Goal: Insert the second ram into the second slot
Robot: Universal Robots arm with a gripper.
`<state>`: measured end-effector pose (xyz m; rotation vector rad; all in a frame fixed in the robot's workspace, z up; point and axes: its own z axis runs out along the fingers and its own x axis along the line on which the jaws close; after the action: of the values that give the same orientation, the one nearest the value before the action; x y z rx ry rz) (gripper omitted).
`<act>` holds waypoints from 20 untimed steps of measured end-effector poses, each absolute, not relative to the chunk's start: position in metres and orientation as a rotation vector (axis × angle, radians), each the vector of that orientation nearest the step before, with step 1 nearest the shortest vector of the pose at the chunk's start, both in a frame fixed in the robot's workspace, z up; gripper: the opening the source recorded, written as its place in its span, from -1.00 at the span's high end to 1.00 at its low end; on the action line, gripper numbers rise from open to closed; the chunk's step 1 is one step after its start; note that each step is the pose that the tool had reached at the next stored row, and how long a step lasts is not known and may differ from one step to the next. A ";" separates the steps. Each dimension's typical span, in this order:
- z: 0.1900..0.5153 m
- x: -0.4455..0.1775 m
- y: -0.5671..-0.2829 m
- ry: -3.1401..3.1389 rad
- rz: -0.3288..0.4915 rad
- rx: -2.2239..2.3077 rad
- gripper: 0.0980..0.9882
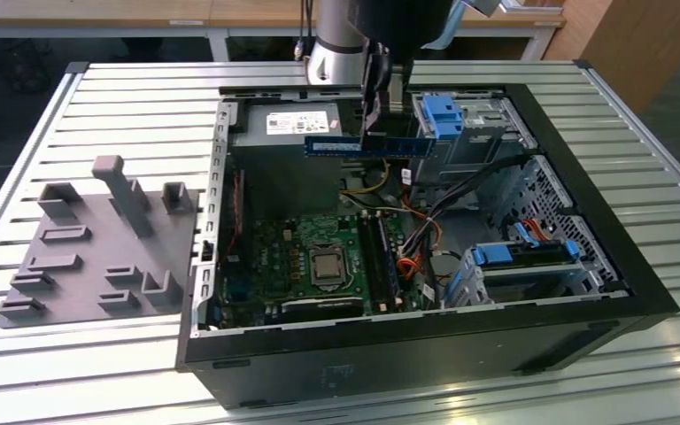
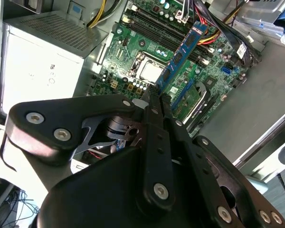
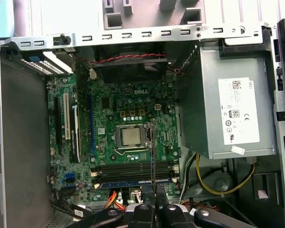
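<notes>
Second ram [image 1: 340, 146] hangs in the air over the open computer case [image 1: 375, 363]. It is in from the edge farthest from the exterior camera, level with the power supply [image 1: 287, 124] and just beside a blue-latched drive bay [image 1: 446, 119]. The gripper [image 1: 385, 135] is pinched together on it at about mid-length, by the upper edge. That leaves the lower contact edge bare, I judge, for pressing into a slot. The case lies on its side on the slatted worktop [image 1: 139, 97] with its open side up, which turns the motherboard [image 1: 305, 257] to face the arm. The memory slots [image 3: 133, 167] sit on the board's drive-bay side, well below the second ram, which does not touch them. In the first wrist view it shows edge-on and crosses the run of the slots, so it seems not lined up with them. Such height puts it clear of the cables [image 1: 470, 186] looping across the case. A grey rack [image 1: 92, 239] stands on the worktop at the exterior view's left, apart from the case.
</notes>
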<state>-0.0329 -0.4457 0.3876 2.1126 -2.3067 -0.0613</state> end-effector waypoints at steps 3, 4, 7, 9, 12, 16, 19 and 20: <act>0.388 -0.033 -0.446 -2.311 -0.061 2.108 0.91; 0.388 -0.033 -0.446 -2.312 -0.061 2.107 0.91; 0.388 -0.033 -0.446 -2.316 -0.061 2.103 0.91; 0.388 -0.033 -0.446 -2.318 -0.061 2.100 0.91; 0.388 -0.033 -0.446 -2.321 -0.061 2.097 0.91; 0.388 -0.033 -0.446 -2.326 -0.062 2.092 0.91; 0.388 -0.033 -0.446 -2.330 -0.062 2.087 0.91; 0.388 -0.033 -0.446 -2.332 -0.062 2.086 0.91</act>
<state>-0.0329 -0.4457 0.3876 2.0858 -2.3315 -0.0616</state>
